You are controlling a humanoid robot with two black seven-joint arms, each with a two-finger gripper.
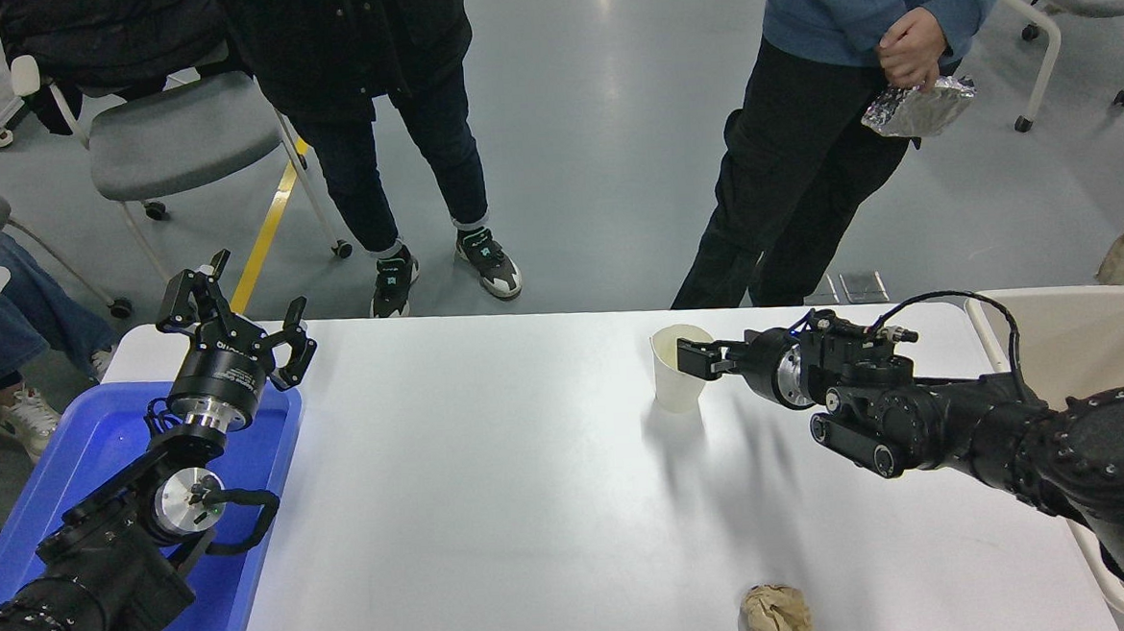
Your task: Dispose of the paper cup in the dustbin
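A small white paper cup (677, 368) stands upright on the white worktop (494, 492), toward its far edge. Its cream inside shows and its rim looks slightly bent.

Just beside the cup, on the side facing the dustbin, is the right end effector (694, 360). It reaches in roughly level, at the height of the cup's upper wall, its black fingertips right at the rim. Whether they pinch the rim, or merely touch it, cannot be told from this angle; nor can the width of the gap between them. The level approach seems chosen to take a light, open cup by its wall or lip rather than from above.

Beyond that arm from the cup sits the dustbin (1066, 301) — a large beige-cream plastic bin with a thick rim, standing against the end of the worktop, probably so the cup need only be carried sideways and dropped. The cup is not yet in it.

Nearer the camera than the cup lies a crumpled brown paper ball (776, 616).

Far from the cup, at the opposite end, the left end effector (235, 313) is parked above a blue plastic tray (79, 456), fingers spread wide and holding nothing.

Behind the cup, two people stand on the grey floor; one holds a crumpled foil packet (917, 107).
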